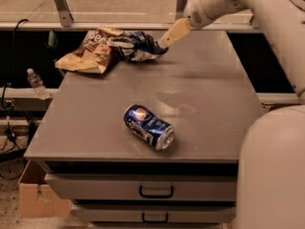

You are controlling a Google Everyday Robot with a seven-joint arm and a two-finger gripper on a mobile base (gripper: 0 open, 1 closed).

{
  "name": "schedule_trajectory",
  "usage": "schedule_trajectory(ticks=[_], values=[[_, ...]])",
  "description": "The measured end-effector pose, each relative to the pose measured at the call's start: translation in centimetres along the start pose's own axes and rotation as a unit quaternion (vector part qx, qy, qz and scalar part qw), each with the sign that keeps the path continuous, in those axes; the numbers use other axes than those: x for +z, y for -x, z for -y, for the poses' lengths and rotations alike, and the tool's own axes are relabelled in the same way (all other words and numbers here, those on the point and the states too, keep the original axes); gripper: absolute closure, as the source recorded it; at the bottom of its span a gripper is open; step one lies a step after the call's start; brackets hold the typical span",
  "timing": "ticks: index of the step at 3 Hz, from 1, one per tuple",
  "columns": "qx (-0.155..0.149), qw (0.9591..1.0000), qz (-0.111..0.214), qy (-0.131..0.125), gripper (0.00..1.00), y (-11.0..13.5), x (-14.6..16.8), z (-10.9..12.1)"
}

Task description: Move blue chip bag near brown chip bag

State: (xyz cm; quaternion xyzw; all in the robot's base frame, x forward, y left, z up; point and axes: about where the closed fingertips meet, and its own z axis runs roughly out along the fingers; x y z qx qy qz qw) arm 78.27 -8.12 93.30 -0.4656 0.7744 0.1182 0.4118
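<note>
The blue chip bag [137,46], dark navy with pale crumpled edges, lies at the table's far edge. Its left side touches the brown chip bag [90,54], a tan and dark brown bag lying flat near the far left corner. My gripper [167,40] comes down from the upper right on the pale arm. Its tip is at the blue bag's right edge, well above the table surface.
A blue Pepsi can [148,126] lies on its side near the front middle of the grey table [209,104]. A water bottle [36,83] and a cardboard box [35,194] sit to the left, below the table. My pale base [271,175] fills the lower right.
</note>
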Motion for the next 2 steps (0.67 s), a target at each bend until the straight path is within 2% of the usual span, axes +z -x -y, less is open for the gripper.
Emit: schedule_trajectory(ticks=[1,2], values=[[0.027,0.9985,0.047,0.001,0.0,0.2,-10.6,-0.8],[0.026,0.9987,0.044,0.003,0.0,0.0,-9.5,-0.7]])
